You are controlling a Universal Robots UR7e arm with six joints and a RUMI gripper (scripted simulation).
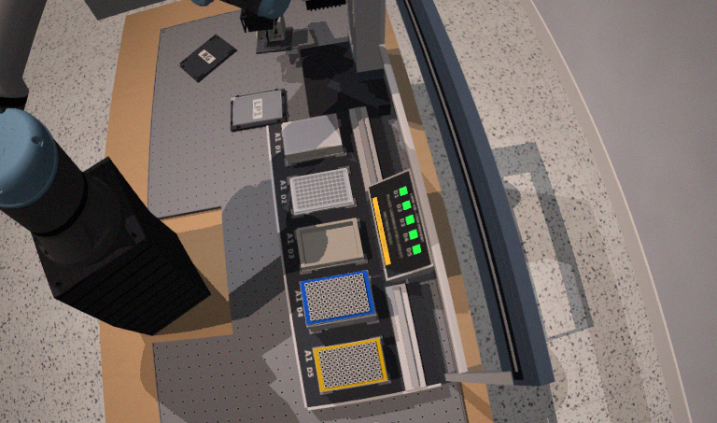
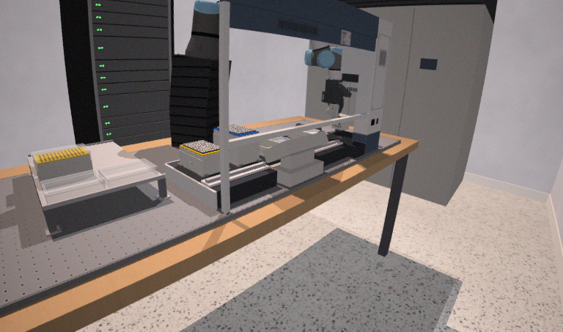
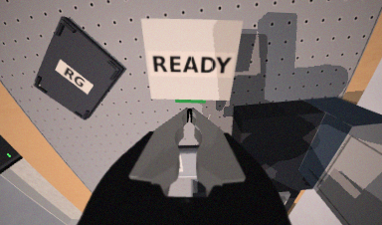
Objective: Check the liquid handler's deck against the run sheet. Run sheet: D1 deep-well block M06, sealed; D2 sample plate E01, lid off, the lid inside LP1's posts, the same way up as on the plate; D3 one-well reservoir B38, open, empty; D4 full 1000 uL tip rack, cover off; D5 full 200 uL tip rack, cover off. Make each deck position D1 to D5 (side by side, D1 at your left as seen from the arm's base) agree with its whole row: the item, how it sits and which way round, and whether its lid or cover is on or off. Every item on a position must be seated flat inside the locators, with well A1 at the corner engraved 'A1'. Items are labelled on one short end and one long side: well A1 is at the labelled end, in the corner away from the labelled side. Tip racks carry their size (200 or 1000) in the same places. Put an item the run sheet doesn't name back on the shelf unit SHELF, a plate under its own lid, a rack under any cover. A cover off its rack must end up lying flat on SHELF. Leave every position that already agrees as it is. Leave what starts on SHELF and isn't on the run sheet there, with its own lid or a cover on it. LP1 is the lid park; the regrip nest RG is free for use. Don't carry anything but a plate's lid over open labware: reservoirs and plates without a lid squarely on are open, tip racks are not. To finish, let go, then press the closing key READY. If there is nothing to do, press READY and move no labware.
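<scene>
My gripper (image 3: pixel 189 109) is shut and empty, its tips just above the near edge of the white READY key (image 3: pixel 191 60), by a green strip (image 3: pixel 190 101). In the overhead view the gripper (image 1: pixel 273 36) hangs at the table's far end. On the deck, D1 holds a sealed grey deep-well block (image 1: pixel 312 138), D2 an uncovered well plate (image 1: pixel 321 189), D3 an open reservoir (image 1: pixel 330 243), D4 a blue tip rack (image 1: pixel 336 297) and D5 a yellow tip rack (image 1: pixel 349 364), both uncovered. A lid lies in the lid park LP1 (image 1: pixel 258 108).
The regrip nest RG (image 1: pixel 210 52) lies to the left of the key and also shows in the wrist view (image 3: pixel 78 76). The shelf unit (image 2: pixel 94 167) holds a covered yellow rack (image 2: pixel 61 160) and clear covers. The status panel (image 1: pixel 404 221) shows several green lights. The handler's gantry (image 2: pixel 298 15) spans the deck.
</scene>
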